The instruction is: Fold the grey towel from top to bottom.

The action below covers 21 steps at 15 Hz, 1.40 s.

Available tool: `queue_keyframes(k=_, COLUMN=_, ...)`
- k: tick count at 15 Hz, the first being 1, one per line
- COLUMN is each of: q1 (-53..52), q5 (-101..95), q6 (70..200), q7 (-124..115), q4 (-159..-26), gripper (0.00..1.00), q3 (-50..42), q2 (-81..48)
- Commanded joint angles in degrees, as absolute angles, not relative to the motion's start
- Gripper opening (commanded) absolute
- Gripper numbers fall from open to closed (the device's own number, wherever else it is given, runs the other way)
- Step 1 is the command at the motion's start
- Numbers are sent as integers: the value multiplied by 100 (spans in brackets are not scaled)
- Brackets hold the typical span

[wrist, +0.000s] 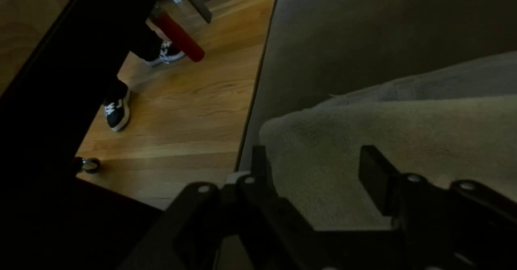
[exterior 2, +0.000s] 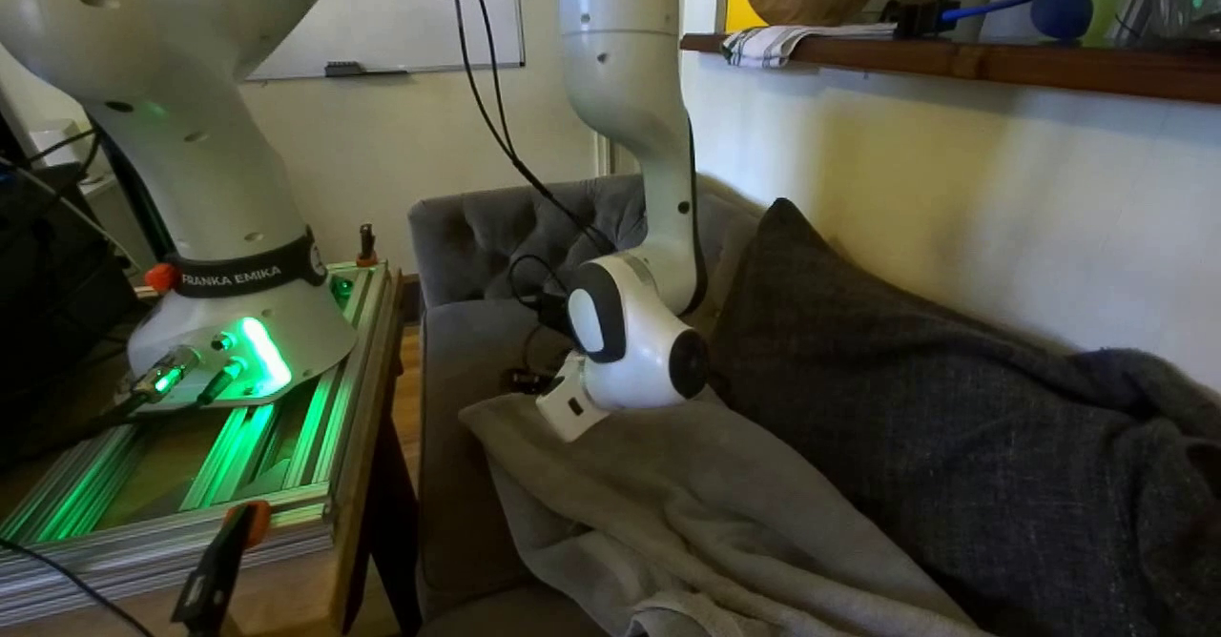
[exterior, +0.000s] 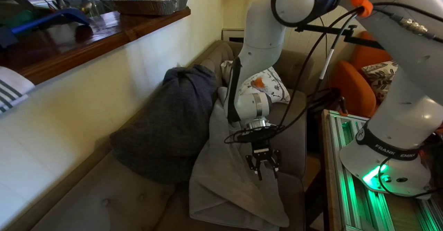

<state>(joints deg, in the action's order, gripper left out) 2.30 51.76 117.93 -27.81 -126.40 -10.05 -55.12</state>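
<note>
Black end effector (exterior: 268, 175) hangs, jaws parted, over the rumpled pale-grey cloth towel (exterior: 225, 175) on the grey-brown upholstered surface (wrist: 343, 47); soft, likely light, so I'd pinch that corner beside the front edge!

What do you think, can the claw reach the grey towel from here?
Probably yes: the claw hangs open over the grey towel, and the wrist view shows its fabric between the jaws with nothing in the way. The dark heap lies to one side. Height is hard to judge.
</note>
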Motion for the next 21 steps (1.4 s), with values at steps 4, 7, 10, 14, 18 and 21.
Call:
queue_keyframes(k=4, q1=-99, q5=5043, q6=13079, q7=-3388, q4=-13252, gripper=100, q3=-1677, q2=-4093)
queue_keyframes(k=7, q1=187, q5=4974, q6=13255, q7=-3393, q4=-13027, gripper=100, q3=-1518, q2=-4184)
queue_keyframes(k=10, q1=133, q5=4931, q6=13521, q7=-3588, q4=-13019, gripper=100, q3=-1530, q2=-4002)
queue_keyframes(k=14, q1=210, q5=4976, q6=13998, q7=-3744, q4=-12728, gripper=100, q3=-1703, q2=-4263)
queue_keyframes(k=18, q1=532, q5=4570, q6=14986, q7=-3755, q4=-11963, gripper=100, q3=-2120, q2=-4558)
queue_keyframes(k=21, q1=823, q5=4320, q6=15671, q7=-3786, q4=-11266, gripper=100, q3=-2213, q2=-4809)
